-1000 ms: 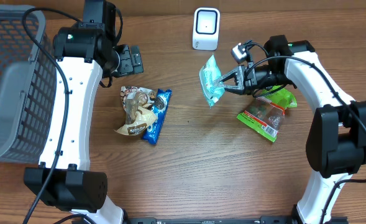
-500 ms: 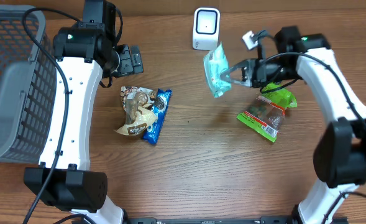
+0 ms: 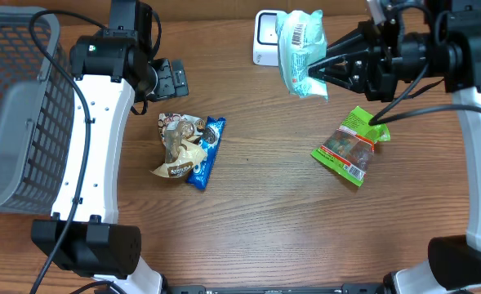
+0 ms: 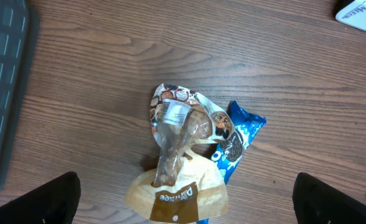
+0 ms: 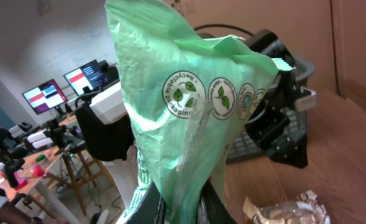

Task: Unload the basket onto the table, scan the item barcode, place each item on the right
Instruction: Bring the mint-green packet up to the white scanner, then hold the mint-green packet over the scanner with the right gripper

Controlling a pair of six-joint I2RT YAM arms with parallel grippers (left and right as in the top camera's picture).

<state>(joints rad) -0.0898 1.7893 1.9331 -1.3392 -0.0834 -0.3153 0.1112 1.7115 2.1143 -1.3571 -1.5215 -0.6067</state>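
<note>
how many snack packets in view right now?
4. One pale green plastic packet held in the right gripper by the white scanner; green-and-red packet on the table, right side; cream-and-brown packet and blue packet touching, left of centre. None visibly hidden.

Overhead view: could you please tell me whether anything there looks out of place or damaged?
Nothing is spilled or torn. The crumpled brown pouch lies partly over the blue cookie pack, both askew. The teal packet in the right gripper is held up by the scanner.
</note>
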